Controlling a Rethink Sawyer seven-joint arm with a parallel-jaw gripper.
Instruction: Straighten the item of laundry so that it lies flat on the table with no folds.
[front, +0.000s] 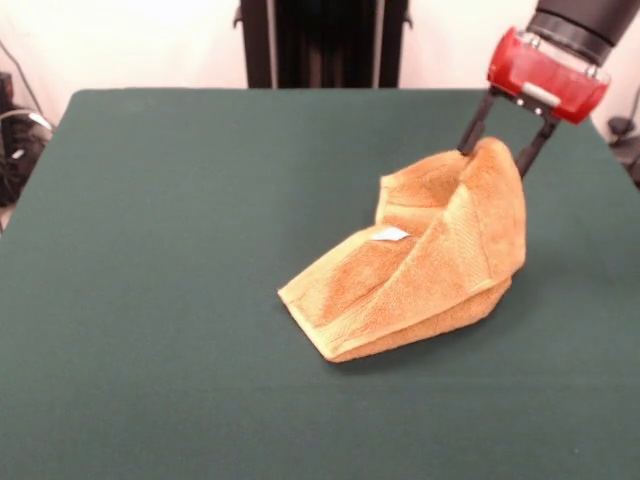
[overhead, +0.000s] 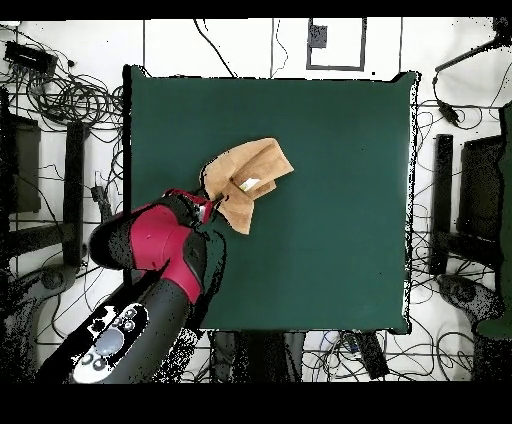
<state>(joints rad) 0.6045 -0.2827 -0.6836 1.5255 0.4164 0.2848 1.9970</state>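
The gripper, its jaws open by the towel, held nothing; one corner stood raised; the rest rested folded on the worktop, open green cloth all around.

No legible text, brand, number or sign appears in either view. A small white tag on the towel shows no readable print.
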